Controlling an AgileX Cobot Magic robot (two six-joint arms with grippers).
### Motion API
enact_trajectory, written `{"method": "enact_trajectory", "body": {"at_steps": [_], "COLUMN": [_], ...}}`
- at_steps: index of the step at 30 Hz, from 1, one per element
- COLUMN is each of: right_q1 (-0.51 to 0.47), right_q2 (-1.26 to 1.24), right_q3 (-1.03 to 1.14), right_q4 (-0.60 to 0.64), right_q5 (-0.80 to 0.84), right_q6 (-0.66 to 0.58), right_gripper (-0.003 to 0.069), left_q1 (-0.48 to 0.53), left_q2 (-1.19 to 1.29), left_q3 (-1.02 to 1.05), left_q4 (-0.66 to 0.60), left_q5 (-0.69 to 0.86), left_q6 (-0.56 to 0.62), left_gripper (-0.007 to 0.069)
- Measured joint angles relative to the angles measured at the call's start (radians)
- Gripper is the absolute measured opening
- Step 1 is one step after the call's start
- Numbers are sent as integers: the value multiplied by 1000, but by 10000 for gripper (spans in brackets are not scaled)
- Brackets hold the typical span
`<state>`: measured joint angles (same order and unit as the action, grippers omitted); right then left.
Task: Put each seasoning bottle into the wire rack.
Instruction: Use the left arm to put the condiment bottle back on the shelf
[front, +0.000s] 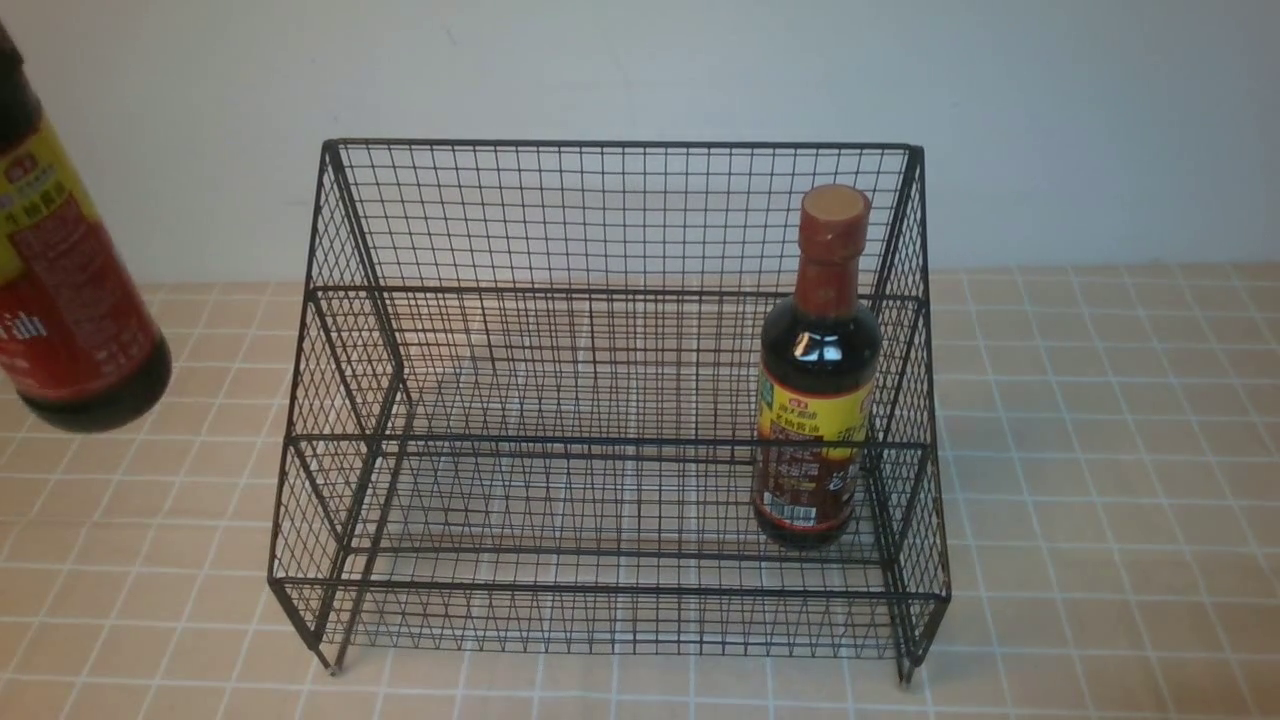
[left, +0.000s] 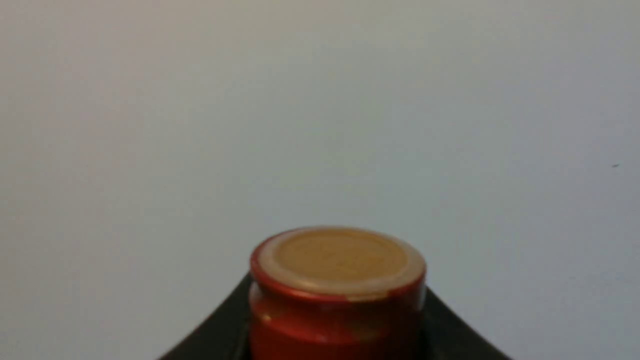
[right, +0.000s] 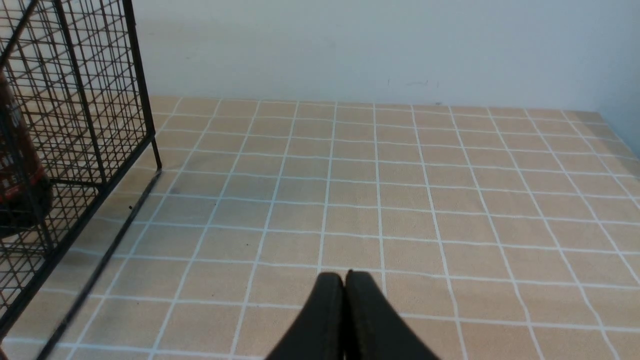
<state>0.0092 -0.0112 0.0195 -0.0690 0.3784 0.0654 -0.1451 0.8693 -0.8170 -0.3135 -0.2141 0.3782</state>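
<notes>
Our left tool (left: 337, 330) is clamped on a dark-liquid glass bottle with a red-and-yellow label (front: 70, 300). Its black fingers (left: 215, 340) show on both sides just below the tan-topped red cap (left: 340, 260). That bottle hangs tilted, clear of the tan tiled bench (front: 1100, 450) and well left of the large black wire-mesh rack (front: 600, 220). Our right tool (right: 345, 280) is pressed together with nothing in it, over bare bench beside the rack's right side. A second dark-liquid glass bottle with a brown-and-yellow label (front: 815, 400) stands upright in the middle row, at its right end.
</notes>
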Motion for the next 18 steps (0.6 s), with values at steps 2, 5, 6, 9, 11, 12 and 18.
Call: {"method": "enact_trajectory", "body": {"at_steps": [2,5,6,9,11,12,18], "right_q1": [0,0,0,0,0,0,0], "right_q2": [0,0,0,0,0,0,0], "right_q3": [0,0,0,0,0,0,0], "right_q4": [0,0,0,0,0,0,0], "right_q5": [0,0,0,0,0,0,0], "right_q6": [0,0,0,0,0,0,0], "right_gripper": [-14,-14,-14,-14,-14,-14,-14], "left_q1": [-54,-125,-150,-212,-241,-253,-267], "left_q2": [7,36,55,126,178,210,344], "left_q3": [-1,-1,-1,-1,-1,-1,-2], "left_q4": [14,18,19,21,21,21,17], "left_q5": [1,-7,-24,-93,-149,-176,-271], "left_q6": [-1,-1,-1,-1,-1,-1,-1], "left_gripper": [258,258,258,258,258,258,258]}}
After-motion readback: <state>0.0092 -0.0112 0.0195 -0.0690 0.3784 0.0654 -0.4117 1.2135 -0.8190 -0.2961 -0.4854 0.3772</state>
